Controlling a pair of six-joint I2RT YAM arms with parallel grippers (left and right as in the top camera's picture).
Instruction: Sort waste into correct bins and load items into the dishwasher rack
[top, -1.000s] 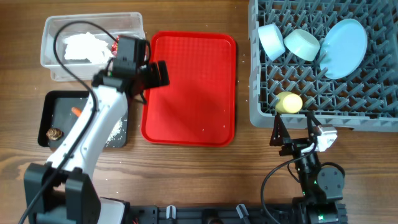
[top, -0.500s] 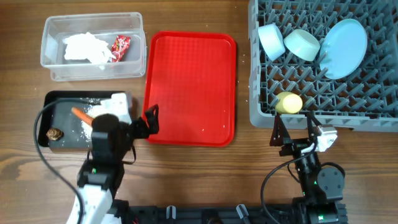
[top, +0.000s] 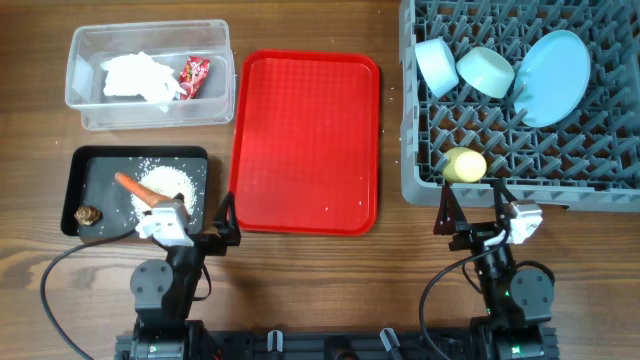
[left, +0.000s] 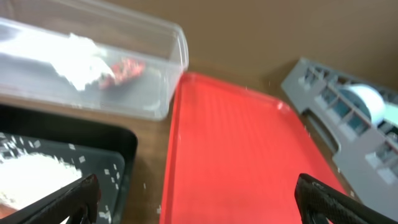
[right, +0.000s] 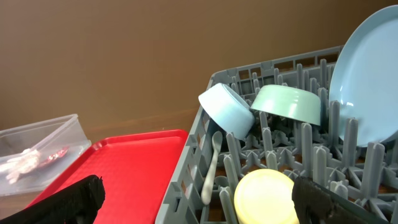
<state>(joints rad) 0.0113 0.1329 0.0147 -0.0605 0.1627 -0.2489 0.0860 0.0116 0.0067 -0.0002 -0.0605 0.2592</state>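
Note:
The grey dishwasher rack (top: 560, 170) at the right holds a light blue bowl (top: 436, 66), a pale green bowl (top: 487, 71), a light blue plate (top: 552, 78), a yellow cup (top: 464, 165) and a white spoon (right: 212, 167). The clear tub (top: 80, 95) holds crumpled white tissue (top: 137, 76) and a red wrapper (top: 193, 74). The black tray (top: 78, 170) holds rice (top: 165, 186), an orange piece (top: 131, 187) and a brown scrap (top: 87, 215). My left gripper (top: 196, 232) is open and empty at the front left. My right gripper (top: 472, 215) is open and empty before the rack.
A flat red serving tray (top: 305, 140) lies bare in the middle of the wooden table, between the bins and the rack. It also shows in the left wrist view (left: 242, 162) and the right wrist view (right: 118, 168).
My left arm has pulled back from the clear tub to the right side of the black tray. The red wrapper now lies in the tub. The right arm has not moved.

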